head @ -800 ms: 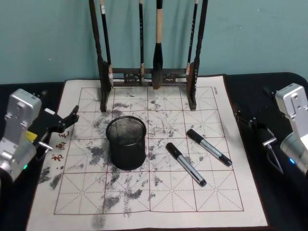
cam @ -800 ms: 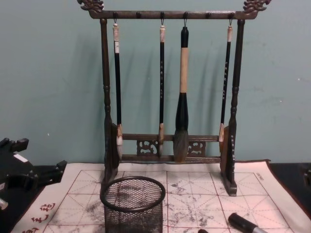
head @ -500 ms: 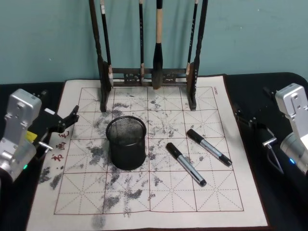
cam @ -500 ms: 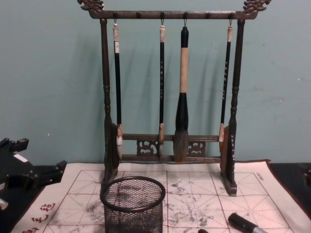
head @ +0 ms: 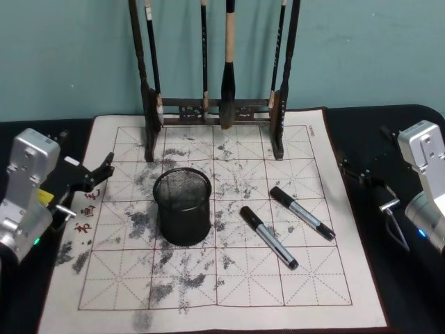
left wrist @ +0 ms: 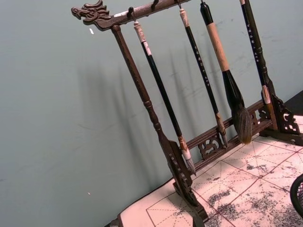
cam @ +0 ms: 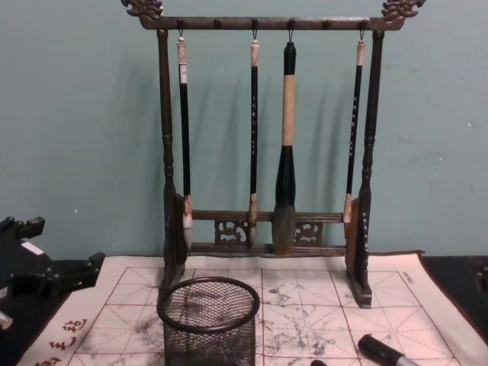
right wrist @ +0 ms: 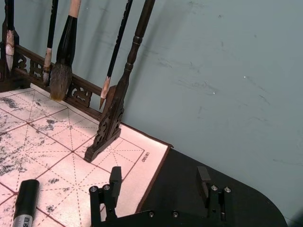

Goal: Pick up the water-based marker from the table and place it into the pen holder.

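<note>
Reach not yet begun. Right pincer point(right wrist: 158, 178), fingers apart and empty, hangs just off the whitish red-gridded felt mat point(head: 229, 285). To its left lie two black-capped grey markers, the nearer marker point(head: 302, 213) and the farther marker point(head: 268, 237); farther left stands the round black wire-mesh pen holder point(head: 184, 224), near the parted, idle left pincer point(head: 101, 175). Next, likely: right pincer over the nearer marker's barrel, fingers set across it.

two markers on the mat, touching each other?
Apart. Head view shows bare mat between the left marker and the right marker along their whole length.
</note>
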